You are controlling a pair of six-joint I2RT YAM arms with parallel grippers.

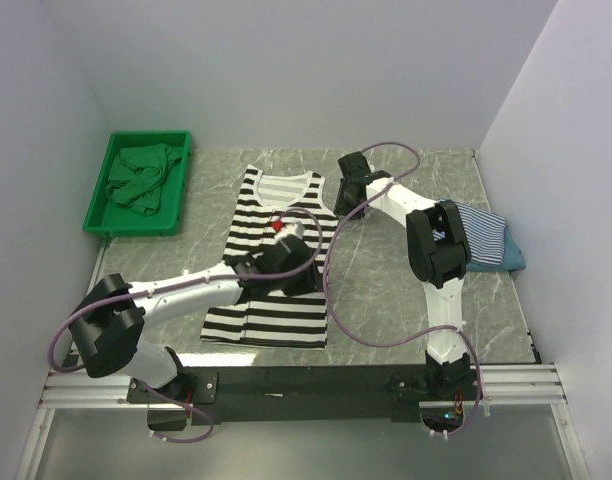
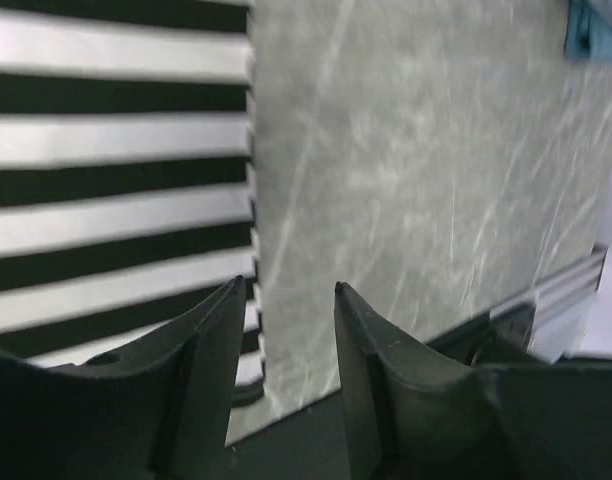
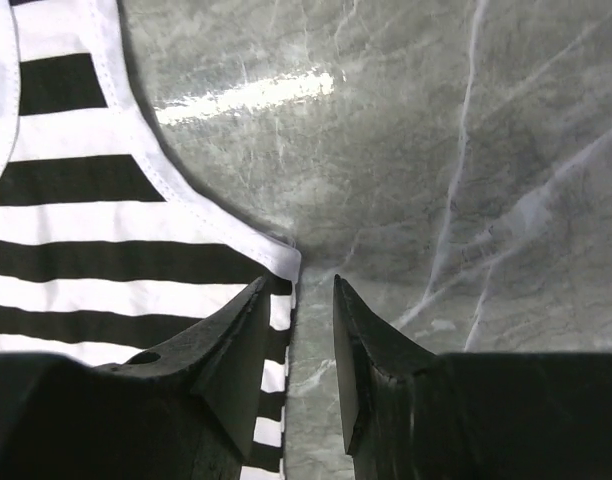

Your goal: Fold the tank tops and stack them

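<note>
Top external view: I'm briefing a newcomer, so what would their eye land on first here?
The wide black-and-white striped tank top lies spread flat in the middle of the table, with the left gripper and right gripper poised open at its right edge. Next come the bright green tray at the far left, holding a crumpled green cloth, and the folded thin-striped top on a teal one at the right.

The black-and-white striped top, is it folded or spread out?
Spread out: the striped top lies flat on the table, straps, neckline and hem all showing.
</note>
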